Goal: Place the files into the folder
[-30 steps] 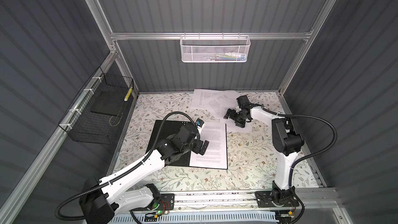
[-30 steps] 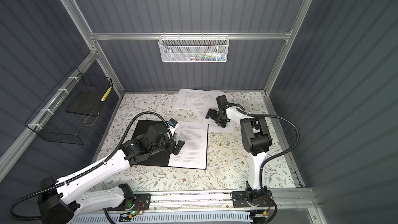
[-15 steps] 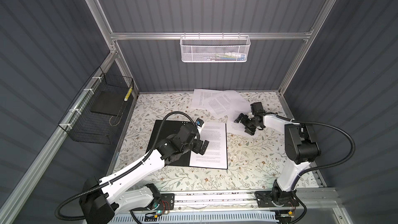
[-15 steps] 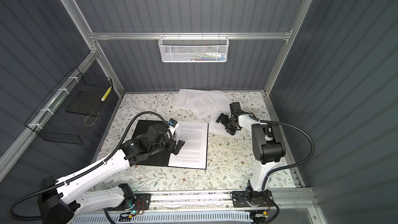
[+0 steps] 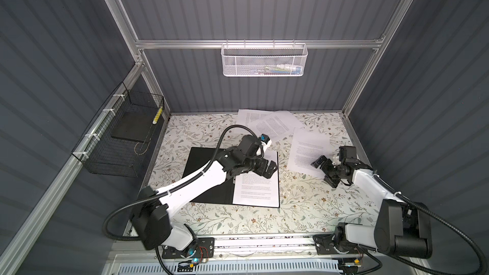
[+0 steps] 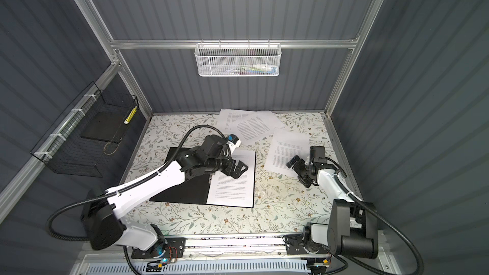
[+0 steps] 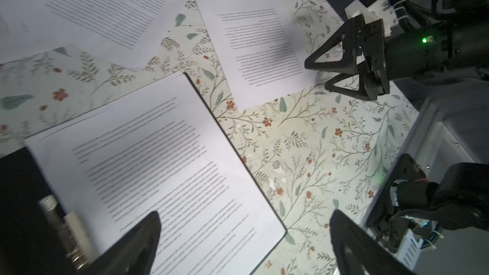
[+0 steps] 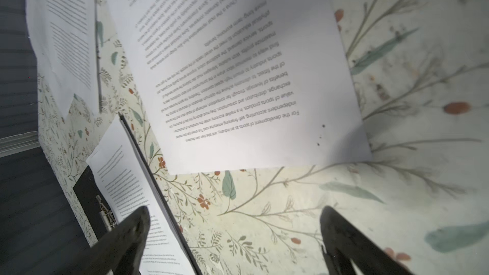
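The thin A4 folder point(image 5: 198, 160) lies open, black inside up, left of centre on the floral-patterned worktop point(image 5: 304, 207), nearer its front edge than its back. One white printed paper sheet point(image 5: 256, 191) lies flat on the folder's right half; a faint extra edge in the left wrist view hints at another under it, which I cannot confirm. Three loose white printed sheets lie outside: a back sheet point(image 5: 247, 117) against the back edge, an overlapping sheet point(image 5: 276, 125) across it, and a third sheet point(image 5: 307, 152) toward the right edge. So I judge roughly a quarter done, three sheets to go. The left hand point(image 5: 270, 171) hovers over that paper sheet, jaws wide, holding nothing. The right hand point(image 5: 324, 171), also spread wide and empty, sits at the third sheet's near corner; whether it touches the paper I cannot tell. One folder, four visible sheets, two hands; one white mesh basket point(image 5: 264, 59) hangs on the back wall, one black wire basket point(image 5: 119, 138) on the left wall.
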You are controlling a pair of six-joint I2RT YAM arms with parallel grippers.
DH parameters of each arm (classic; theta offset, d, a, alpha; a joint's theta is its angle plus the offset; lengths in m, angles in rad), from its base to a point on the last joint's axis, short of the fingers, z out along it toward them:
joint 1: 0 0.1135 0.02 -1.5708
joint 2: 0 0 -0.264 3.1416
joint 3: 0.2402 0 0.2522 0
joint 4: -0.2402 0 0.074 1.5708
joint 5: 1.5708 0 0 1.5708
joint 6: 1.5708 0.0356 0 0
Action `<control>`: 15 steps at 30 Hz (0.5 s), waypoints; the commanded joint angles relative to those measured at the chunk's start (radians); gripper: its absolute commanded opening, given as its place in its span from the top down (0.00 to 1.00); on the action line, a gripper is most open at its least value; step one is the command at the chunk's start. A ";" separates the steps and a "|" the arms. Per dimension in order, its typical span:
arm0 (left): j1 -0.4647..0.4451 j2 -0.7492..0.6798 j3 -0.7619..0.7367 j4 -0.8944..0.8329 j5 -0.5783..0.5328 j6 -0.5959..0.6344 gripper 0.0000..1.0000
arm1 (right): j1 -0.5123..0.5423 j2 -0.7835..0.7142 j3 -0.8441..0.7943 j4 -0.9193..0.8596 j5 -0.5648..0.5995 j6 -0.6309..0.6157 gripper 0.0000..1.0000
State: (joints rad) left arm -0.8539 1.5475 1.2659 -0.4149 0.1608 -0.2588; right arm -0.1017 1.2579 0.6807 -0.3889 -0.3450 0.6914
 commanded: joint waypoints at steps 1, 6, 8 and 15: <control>0.000 0.171 0.118 -0.002 0.203 -0.041 0.00 | -0.005 -0.074 -0.020 -0.056 -0.011 -0.046 0.01; -0.028 0.482 0.413 -0.078 0.280 -0.017 0.00 | -0.016 -0.182 -0.059 -0.062 -0.027 -0.077 0.01; -0.039 0.574 0.507 -0.092 0.281 -0.008 0.00 | -0.019 -0.230 -0.084 -0.058 -0.015 -0.075 0.01; -0.043 0.846 0.809 -0.179 0.340 0.005 0.00 | -0.048 -0.321 -0.131 -0.087 -0.002 -0.062 0.01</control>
State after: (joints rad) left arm -0.8948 2.3543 1.9846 -0.5171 0.4473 -0.2775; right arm -0.1394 0.9527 0.5671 -0.4435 -0.3546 0.6426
